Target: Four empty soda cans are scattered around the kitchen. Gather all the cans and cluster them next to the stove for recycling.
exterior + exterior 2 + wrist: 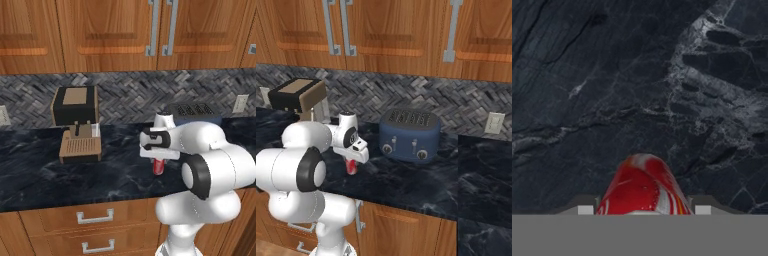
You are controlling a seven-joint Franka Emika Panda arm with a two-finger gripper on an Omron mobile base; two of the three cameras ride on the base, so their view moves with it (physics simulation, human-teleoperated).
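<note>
A red soda can (159, 167) stands upright on the black marbled bench (45, 175), near the front edge, roughly midway between the coffee machine (76, 125) to one side and the blue toaster (409, 134) further back on the other. The end effector (159, 161) sits directly over it, pointing straight down, and from the hand view the can's red and white side (643, 187) fills the space between the two finger tips. Whether the jaws are pressing on the can or just flanking it I can't tell; they look narrowed around it, with little room left on either side.

To my eye this is the grasp of one can. Doing it well means letting the fingers finish closing squarely on the can's body, high enough that it won't pivot, then lifting straight up before swinging away, so the base doesn't drag on the bench. An empty can is light and thin-walled, so I'd guess a gentle squeeze is plenty. The cabinets (100, 30) overhead leave room for a modest lift.
</note>
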